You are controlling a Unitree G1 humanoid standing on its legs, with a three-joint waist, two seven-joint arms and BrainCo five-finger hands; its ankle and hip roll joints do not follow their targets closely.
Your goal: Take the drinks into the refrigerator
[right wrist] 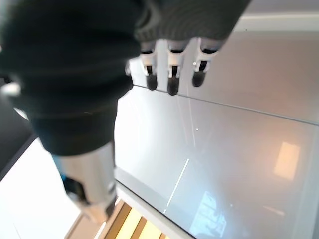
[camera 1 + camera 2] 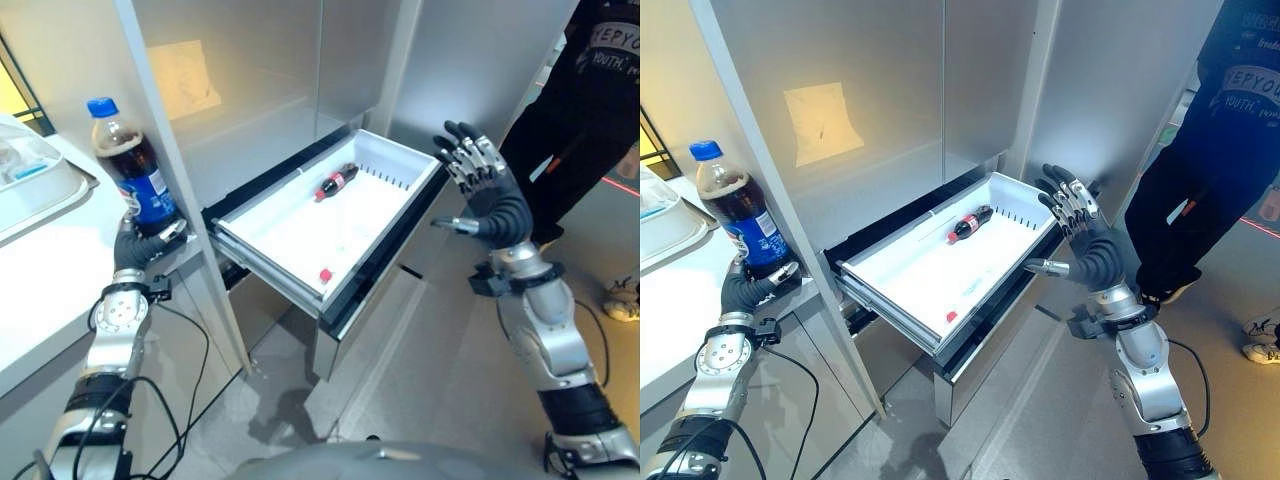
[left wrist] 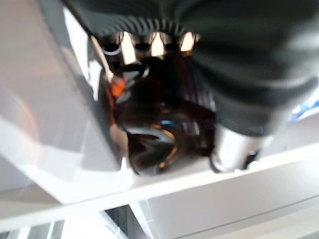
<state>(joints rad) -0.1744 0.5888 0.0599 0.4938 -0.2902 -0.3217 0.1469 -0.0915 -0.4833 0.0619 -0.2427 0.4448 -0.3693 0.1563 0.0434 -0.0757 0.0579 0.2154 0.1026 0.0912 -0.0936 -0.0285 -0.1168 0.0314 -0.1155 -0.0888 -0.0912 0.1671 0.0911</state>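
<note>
Left hand (image 2: 135, 246), at near left, with fingers curled round the base of a large cola bottle (image 2: 133, 168) that stands upright at the edge of the white counter (image 2: 40, 290), beside the refrigerator's side panel (image 2: 165, 130); the left wrist view shows the dark lower body of the bottle enclosed by the fingers. The bottle appears nearly full, so it is judged heavy and top-heavy when held low; its plastic wall is smooth, likely slippery and slightly yielding, so a firm wrap at the labelled mid-body would probably be steadier than a hold at the foot, and the blue cap (image 2: 101, 105) offers too little purchase. Right hand (image 2: 480, 190), at right and a little farther, raised just beside the open drawer's right corner, fingers straight and spread, holding nothing. White refrigerator drawer (image 2: 262, 250), pulled out between the two hands, containing a small cola bottle (image 2: 335, 182) lying on its side toward the far end and a small red object (image 2: 324, 274) near the front. A person (image 2: 590, 110) in dark clothing stands at far right
</note>
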